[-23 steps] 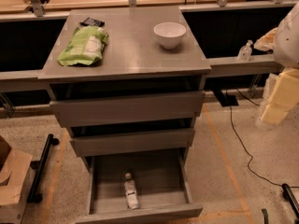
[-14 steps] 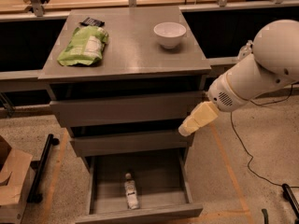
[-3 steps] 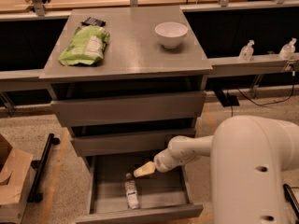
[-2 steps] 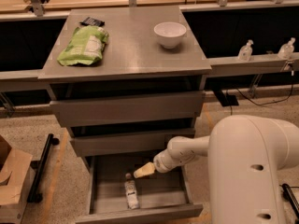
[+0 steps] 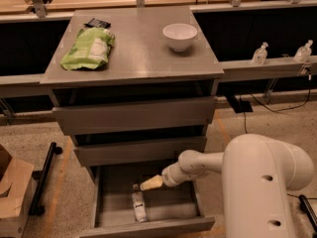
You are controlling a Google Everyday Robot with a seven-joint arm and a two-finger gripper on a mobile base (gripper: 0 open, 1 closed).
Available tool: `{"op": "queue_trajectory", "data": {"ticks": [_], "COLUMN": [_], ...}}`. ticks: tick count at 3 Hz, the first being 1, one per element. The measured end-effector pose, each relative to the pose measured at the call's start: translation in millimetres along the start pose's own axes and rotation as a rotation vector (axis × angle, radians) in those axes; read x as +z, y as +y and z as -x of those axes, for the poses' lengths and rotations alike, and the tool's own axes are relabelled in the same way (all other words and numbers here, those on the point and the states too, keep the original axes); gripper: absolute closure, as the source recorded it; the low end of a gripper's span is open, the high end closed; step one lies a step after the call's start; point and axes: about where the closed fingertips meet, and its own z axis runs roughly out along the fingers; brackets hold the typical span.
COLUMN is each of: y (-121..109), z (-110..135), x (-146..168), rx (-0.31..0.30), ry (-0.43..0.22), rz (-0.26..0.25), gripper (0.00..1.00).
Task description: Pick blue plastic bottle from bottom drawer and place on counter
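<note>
The blue plastic bottle (image 5: pixel 139 205) lies on its side inside the open bottom drawer (image 5: pixel 148 226), white cap pointing to the back. My gripper (image 5: pixel 148 183) reaches into the drawer from the right and hovers just above and right of the bottle's cap, not holding it. The counter (image 5: pixel 133 48) is the grey cabinet top above, with a bare strip along its front.
A green snack bag (image 5: pixel 89 47), a small dark packet (image 5: pixel 97 23) and a white bowl (image 5: pixel 180 35) sit on the counter. Two clear pump-top bottles (image 5: pixel 259 53) stand on the ledge at right. A cardboard box (image 5: pixel 11 192) is at lower left. My arm's white body (image 5: pixel 262 182) fills the lower right.
Over the earlier frames my arm swung from the right down into the bottom drawer. In the last second the gripper edged slightly closer to the bottle; the bottle has not moved.
</note>
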Motion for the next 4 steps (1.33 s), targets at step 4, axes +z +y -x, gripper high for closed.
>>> {"op": "queue_trajectory", "data": {"ticks": [4], "y": [-25], "z": [-17], "x": [116], "rx": [0.057], "ry": [0.076], "rz": [0.024], "gripper": [0.0]}}
